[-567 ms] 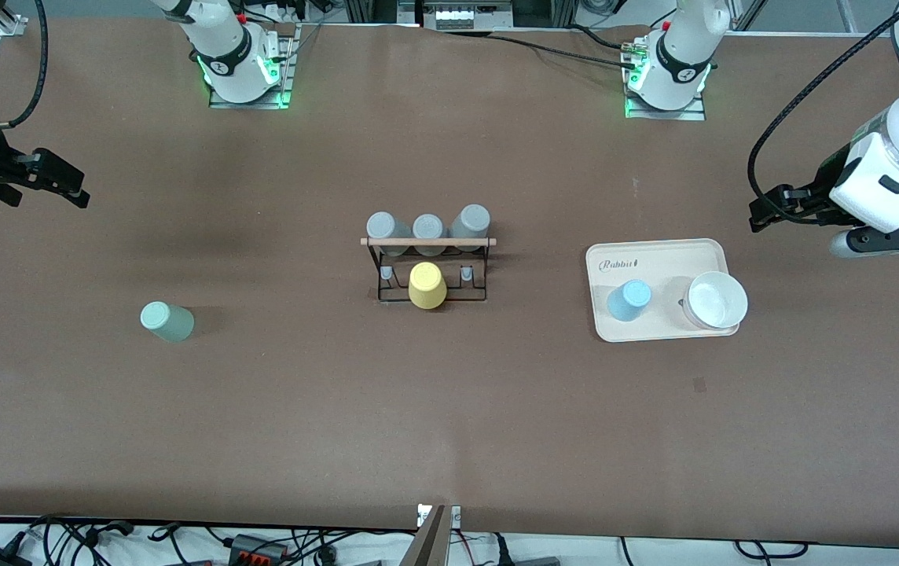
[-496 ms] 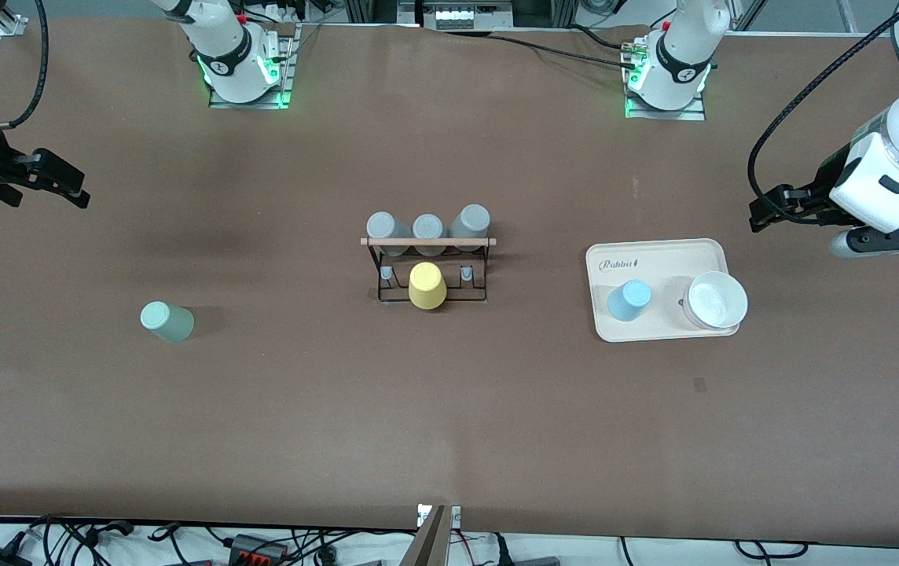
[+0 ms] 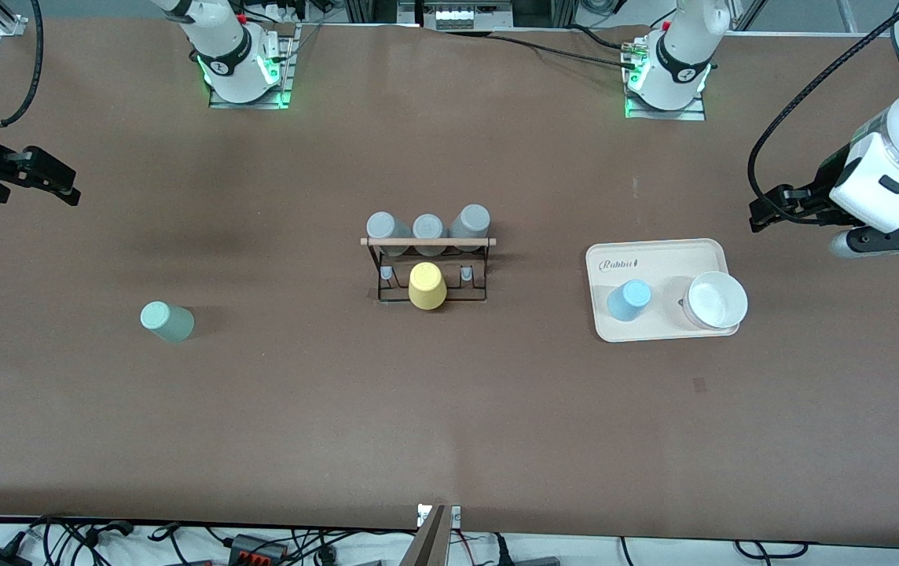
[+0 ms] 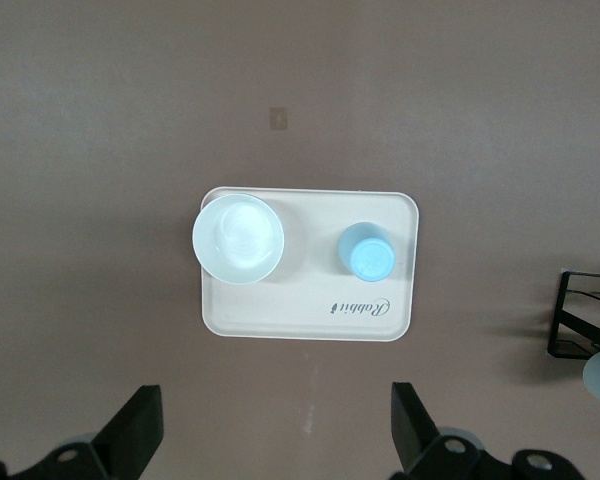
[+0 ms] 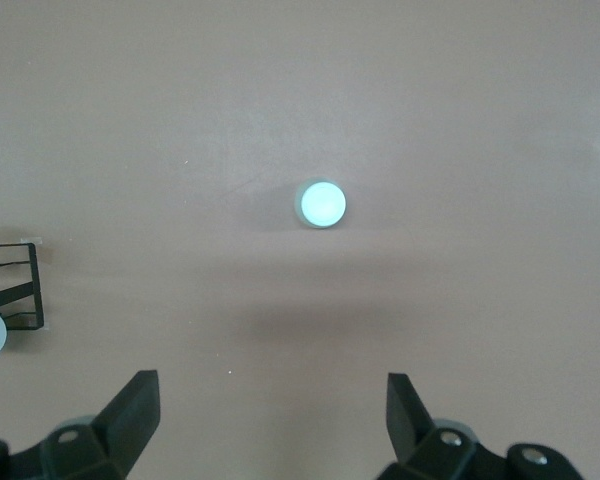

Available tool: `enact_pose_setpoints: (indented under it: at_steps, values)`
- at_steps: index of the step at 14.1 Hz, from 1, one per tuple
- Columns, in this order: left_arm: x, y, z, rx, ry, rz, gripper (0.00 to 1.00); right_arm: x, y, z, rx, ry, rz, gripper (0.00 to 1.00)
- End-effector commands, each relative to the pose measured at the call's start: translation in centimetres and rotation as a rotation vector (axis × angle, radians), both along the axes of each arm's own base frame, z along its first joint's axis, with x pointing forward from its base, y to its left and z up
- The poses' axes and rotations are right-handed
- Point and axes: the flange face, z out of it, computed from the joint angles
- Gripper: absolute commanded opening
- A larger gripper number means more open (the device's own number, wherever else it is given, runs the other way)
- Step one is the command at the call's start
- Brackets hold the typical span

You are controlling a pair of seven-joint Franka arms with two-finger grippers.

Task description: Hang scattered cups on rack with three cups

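Beige tray (image 3: 665, 253): holds an upside-down light blue cup (image 3: 629, 299) and a white bowl (image 3: 717, 299); bowl's contents unclear.
Rack (image 3: 427, 269): table centre; three grey cups (image 3: 427, 229) and one yellow cup (image 3: 427, 286) on it.
Mint-green cup (image 3: 166, 321): upside down on bare table toward the right arm's end, axis vertical.
Left gripper (image 4: 275, 430): fingers spread, empty, high over the table beside the tray.
Right gripper (image 5: 270, 425): fingers spread, empty, above the table's right-arm end.

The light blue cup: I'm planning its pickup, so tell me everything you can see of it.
The light blue cup is a small, plain, handleless tumbler of matte plastic look. It stands upside down, flat base up, on the beige tray, at the tray's end nearer the rack, beside a white bowl and apart from it. Nothing grips it.
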Motion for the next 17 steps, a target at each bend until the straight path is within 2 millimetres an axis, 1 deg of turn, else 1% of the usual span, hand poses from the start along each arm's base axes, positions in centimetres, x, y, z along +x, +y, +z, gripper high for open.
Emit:
enact_pose_setpoints:
  at_steps: [1, 2, 3, 5, 6, 7, 9, 10, 11, 12, 13, 15, 16, 17]
  values:
    - [0.0, -0.2, 0.2, 0.019, 0.000, -0.026, 1.00, 0.2, 0.2, 0.4, -0.014, 0.010, -0.012, 1.00]
    - [0.0, -0.6, 0.1, 0.020, 0.001, -0.033, 1.00, 0.2, 0.2, 0.4, -0.014, 0.011, -0.012, 1.00]
    - [0.2, -0.6, -0.5, 0.020, 0.013, -0.036, 1.00, 0.2, 0.2, 0.4, -0.012, 0.011, -0.016, 1.00]
    - [1.4, -0.5, -4.2, 0.018, 0.092, -0.041, 1.00, 0.2, 0.2, 0.2, -0.014, 0.014, -0.019, 1.00]
    - [2.0, -0.8, -5.5, 0.011, 0.107, -0.041, 1.00, 0.2, 0.2, 0.1, -0.012, 0.016, -0.019, 1.00]
    - [3.1, -1.0, -8.2, 0.002, 0.138, -0.040, 1.00, 0.2, 0.2, 0.1, -0.014, 0.016, -0.020, 1.00]
    - [5.4, -2.3, -13.6, -0.008, 0.146, -0.055, 1.00, 0.1, 0.2, 0.1, -0.012, 0.017, -0.020, 1.00]
    - [6.4, -3.6, -16.2, -0.012, 0.126, -0.073, 1.00, 0.1, 0.2, 0.1, -0.012, 0.017, -0.020, 1.00]
    - [7.0, -4.7, -19.1, -0.015, 0.132, -0.089, 1.00, 0.2, 0.2, 0.2, -0.014, 0.014, -0.020, 1.00]
    - [7.3, -5.7, -21.7, -0.017, 0.149, -0.096, 1.00, 0.3, 0.2, 0.1, -0.014, 0.011, -0.018, 1.00]
    - [7.2, -6.7, -23.8, -0.013, 0.175, -0.096, 1.00, 0.2, 0.3, 0.1, -0.014, 0.013, -0.018, 1.00]
    - [6.5, -6.9, -28.9, -0.005, 0.239, -0.072, 1.00, 0.2, 0.3, 0.2, -0.014, 0.014, -0.019, 1.00]
    - [6.0, -7.0, -29.9, -0.003, 0.232, -0.058, 1.00, 0.2, 0.3, 0.2, -0.014, 0.014, -0.019, 1.00]
    - [5.4, -7.7, -30.6, 0.002, 0.232, -0.052, 1.00, 0.2, 0.4, 0.2, -0.014, 0.014, -0.017, 1.00]
